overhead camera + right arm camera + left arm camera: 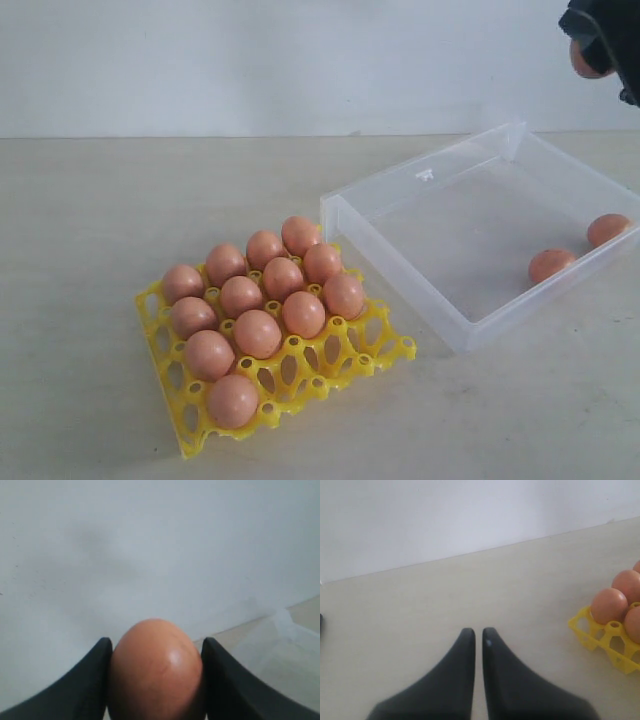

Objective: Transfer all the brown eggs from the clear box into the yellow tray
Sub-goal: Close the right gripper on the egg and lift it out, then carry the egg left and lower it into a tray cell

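right end effector (157, 642): clamped on the held egg (155, 675), one finger pressed against each side of it. In my exterior view it hangs up high at the far right edge, well off the surface (100, 220).
left end effector (478, 632): fingers closed down to a thin slit with nothing between them. It sits well up over bare surface, and I can see a corner of the tray ahead of it.
yellow tray (340, 362): flat on the surface, near left. Its far right corner is just beside the clear box's left wall; I can't tell if they touch.
tray eggs (257, 333): thirteen by my count. There are three full rows of four toward the far side, plus one alone at the left end of the nearest row.
clear box (395, 275): right of the tray, angled off toward the far right, open on top.
box eggs (551, 265): two brown ones lie on the box floor at its right end, close to the near wall. They're near each other but apart.
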`<state>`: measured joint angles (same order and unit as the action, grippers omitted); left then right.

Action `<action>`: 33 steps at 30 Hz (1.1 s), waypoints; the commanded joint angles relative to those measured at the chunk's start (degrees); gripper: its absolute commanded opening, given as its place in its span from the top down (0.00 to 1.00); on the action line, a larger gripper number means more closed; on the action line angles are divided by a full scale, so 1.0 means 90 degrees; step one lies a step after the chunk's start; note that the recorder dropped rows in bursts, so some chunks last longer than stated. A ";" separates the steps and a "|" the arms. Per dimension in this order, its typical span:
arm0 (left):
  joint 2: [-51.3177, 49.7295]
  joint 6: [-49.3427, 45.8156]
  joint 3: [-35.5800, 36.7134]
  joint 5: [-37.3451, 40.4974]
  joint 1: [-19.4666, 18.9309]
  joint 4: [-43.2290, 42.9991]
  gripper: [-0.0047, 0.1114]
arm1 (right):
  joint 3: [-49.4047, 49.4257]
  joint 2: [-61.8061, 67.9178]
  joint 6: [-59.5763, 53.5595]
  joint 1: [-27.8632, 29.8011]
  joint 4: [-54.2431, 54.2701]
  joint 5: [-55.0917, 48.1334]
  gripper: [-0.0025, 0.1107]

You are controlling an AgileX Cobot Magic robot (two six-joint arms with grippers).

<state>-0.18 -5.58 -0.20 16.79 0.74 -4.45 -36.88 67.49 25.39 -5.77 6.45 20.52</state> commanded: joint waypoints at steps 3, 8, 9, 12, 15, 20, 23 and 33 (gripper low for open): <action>0.0020 0.0020 0.0022 -0.0003 0.0049 0.0013 0.92 | -0.0030 0.1371 0.3133 0.0576 -0.2823 0.1928 0.98; 0.0020 0.0020 0.0022 -0.0003 0.0049 0.0013 0.92 | -0.0736 0.2957 0.5799 0.1099 -0.6244 0.5025 0.98; 0.0020 0.0020 0.0022 -0.0003 0.0049 0.0013 0.92 | -0.0937 0.3172 0.5931 0.1099 -0.6728 0.5482 0.98; 0.0020 0.0020 0.0022 -0.0003 0.0049 0.0013 0.92 | -0.1369 0.3678 0.6422 0.0929 -0.7793 0.5494 0.98; 0.0020 0.0020 0.0022 -0.0003 0.0049 0.0013 0.92 | -0.1495 0.3766 0.6435 0.0536 -0.8727 0.5494 0.98; 0.0020 0.0020 0.0022 -0.0003 0.0049 0.0013 0.92 | -0.1495 0.3750 0.5924 -0.0422 -0.9908 0.5494 0.98; 0.0020 0.0020 0.0022 -0.0003 0.0049 0.0013 0.92 | -0.1495 0.3750 0.5586 -0.0911 -1.0437 0.5193 0.98; 0.0020 0.0020 0.0022 -0.0003 0.0049 0.0013 0.92 | -0.1495 0.3750 0.5142 -0.1765 -1.1553 0.3469 0.98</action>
<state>-0.18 -5.58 -0.20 16.79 0.74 -4.45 -50.08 101.47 72.99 -20.59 -98.16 53.06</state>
